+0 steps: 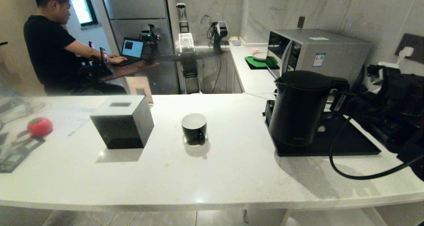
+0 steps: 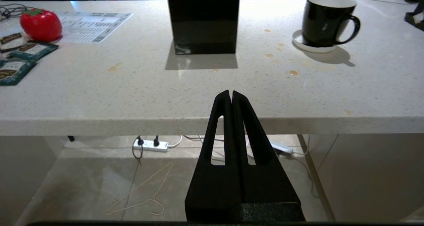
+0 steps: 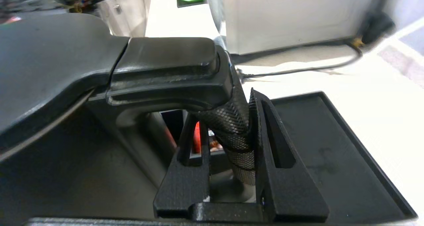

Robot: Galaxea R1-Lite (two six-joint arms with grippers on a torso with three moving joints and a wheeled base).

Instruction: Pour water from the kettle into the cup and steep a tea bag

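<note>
On the white stone table (image 1: 232, 166), my right claw (image 3: 228, 143) grips the kettle's handle.

At the right side I see the matte black tapered electric kettle (image 1: 299, 108) held upright just above its flat black tray (image 1: 347, 143), my right claw's fingers (image 3: 278, 166) clamped around the knurled handle. To its left, well apart, sits the small black cup (image 1: 194, 128) with a white inside on its round white saucer (image 2: 299, 42), handle facing me. My left claw (image 2: 231, 94) hangs closed and empty off the table's near edge, facing a black cube box (image 1: 122, 121).
</note>
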